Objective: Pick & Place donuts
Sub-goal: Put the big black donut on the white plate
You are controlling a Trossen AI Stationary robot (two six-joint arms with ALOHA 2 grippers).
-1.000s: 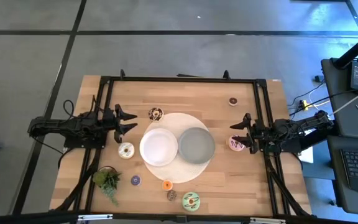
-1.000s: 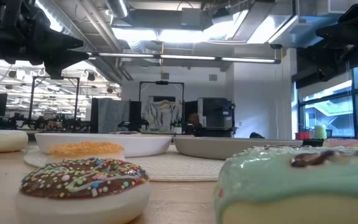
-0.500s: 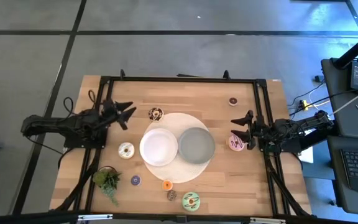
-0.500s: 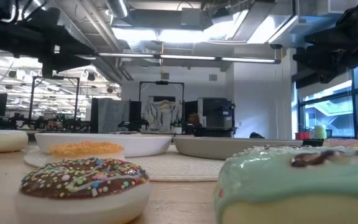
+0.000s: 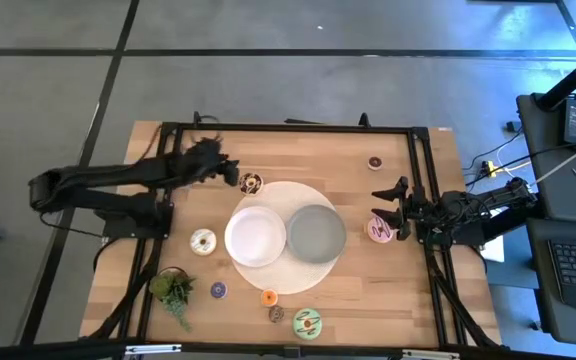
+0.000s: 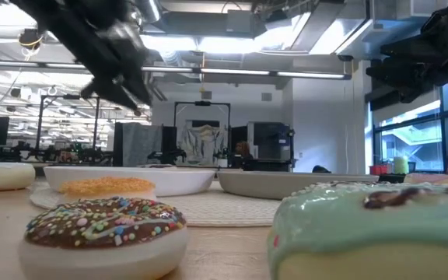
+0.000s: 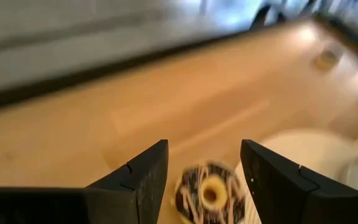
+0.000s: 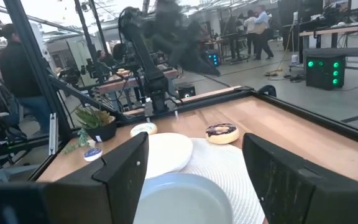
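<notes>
Donuts lie scattered on the bare wooden table (image 5: pixel 158 135), and both dishes sit empty, so by the look of it the task has hardly begun.

Furthest left among the rings, a white-iced donut (image 5: pixel 203 241) rests flat beside the white dish (image 5: pixel 255 237), with a small purple mini donut (image 5: pixel 218 290) nearer the leafy plant (image 5: pixel 173 290). Above them the left gripper (image 7: pixel 204 163) hangs with its dark fingers half open and nothing between them, straddling the chocolate donut (image 7: pixel 211 195), a glossy ring with pale drizzle at the edge of the woven round mat (image 5: pixel 288 190).

Along the front edge sit an orange mini donut (image 5: pixel 269 297), a sprinkled brown donut (image 5: pixel 277 314) and a smooth green-iced donut (image 5: pixel 306 322). The grey dish (image 5: pixel 316 232) is matte and shallow.

Toward the right, a tiny dark donut (image 5: pixel 375 162) lies near the far corner. The right gripper (image 5: pixel 390 210), open and holding nothing, hovers beside the pink donut (image 5: pixel 379 230).
</notes>
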